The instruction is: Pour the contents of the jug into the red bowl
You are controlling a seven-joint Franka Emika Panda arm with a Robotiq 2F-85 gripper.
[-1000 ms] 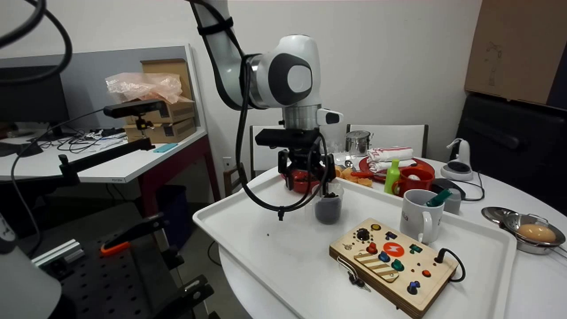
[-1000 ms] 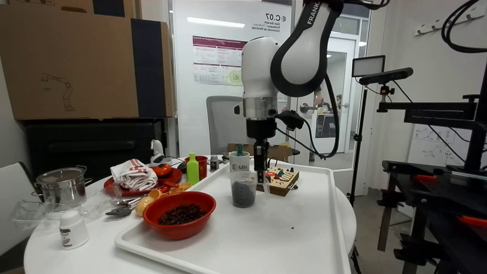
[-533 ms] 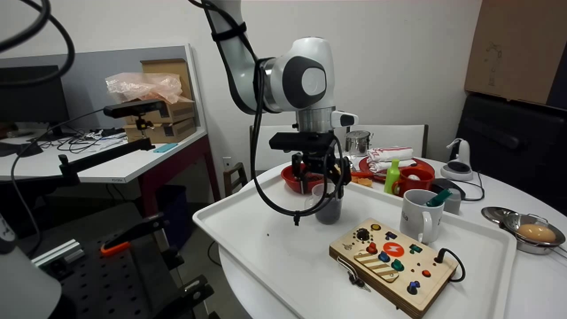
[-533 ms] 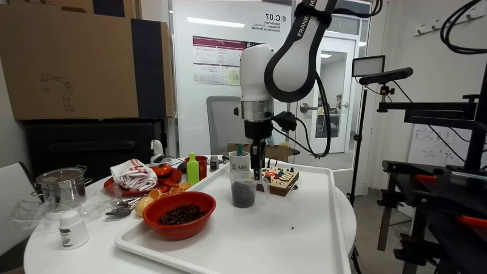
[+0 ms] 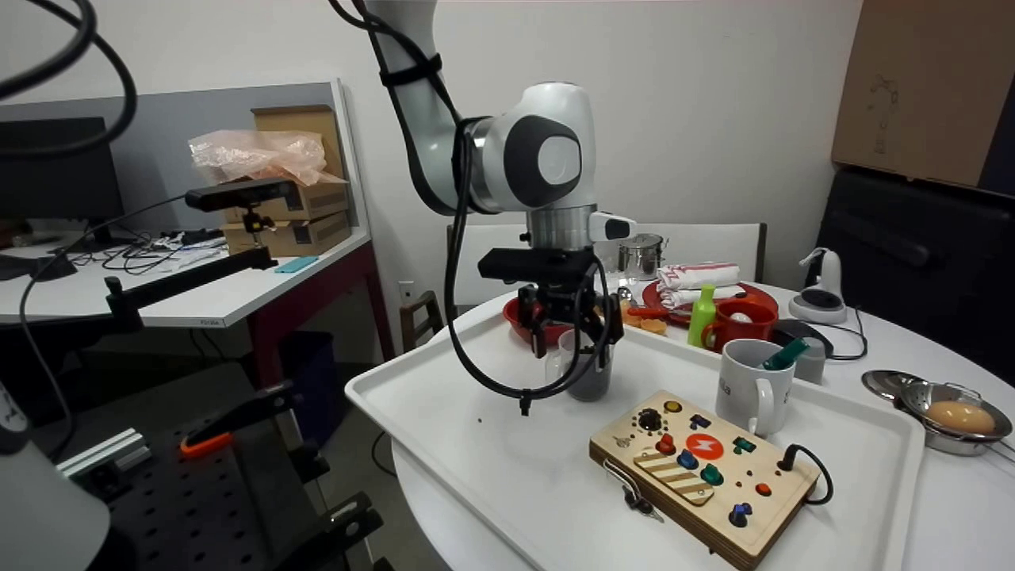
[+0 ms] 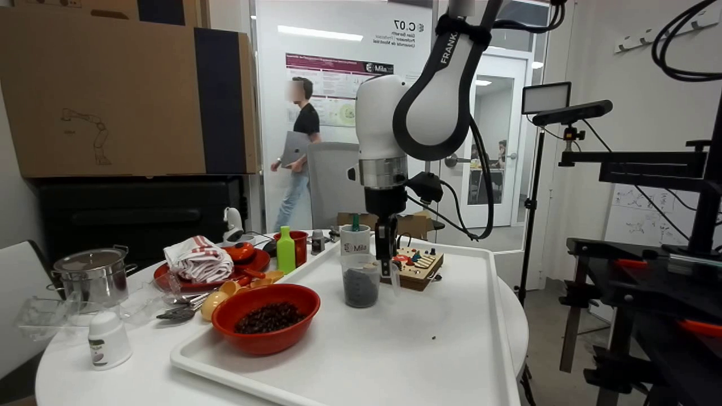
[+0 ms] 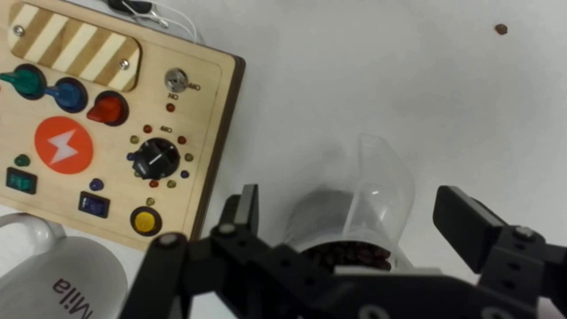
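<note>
The jug [image 6: 361, 286] is a small translucent cup with a clear handle, filled with dark beans. It stands upright on the white tray. In an exterior view, the jug [image 5: 590, 385] is partly behind the gripper and its cable. In the wrist view, the jug [image 7: 323, 212] shows its handle and dark contents between the fingers. My gripper [image 7: 347, 190] is open, with its fingers apart on either side of the jug's handle side. In an exterior view, the gripper [image 6: 386, 272] is at rim height beside the handle. The red bowl [image 6: 265, 341] holds dark beans at the tray's corner.
A wooden switch box [image 5: 702, 476] and a white mug [image 5: 744, 388] stand on the tray [image 5: 507, 476] near the jug. A green bottle [image 6: 286, 254], red plate [image 6: 260, 262] and steel pot [image 6: 93, 276] are beside the tray. A loose bean [image 7: 501, 29] lies on it.
The open gripper has moved right in an exterior view, over the jug, and lowered slightly. The jug and bowl have not moved. A person now shows behind the glass.
</note>
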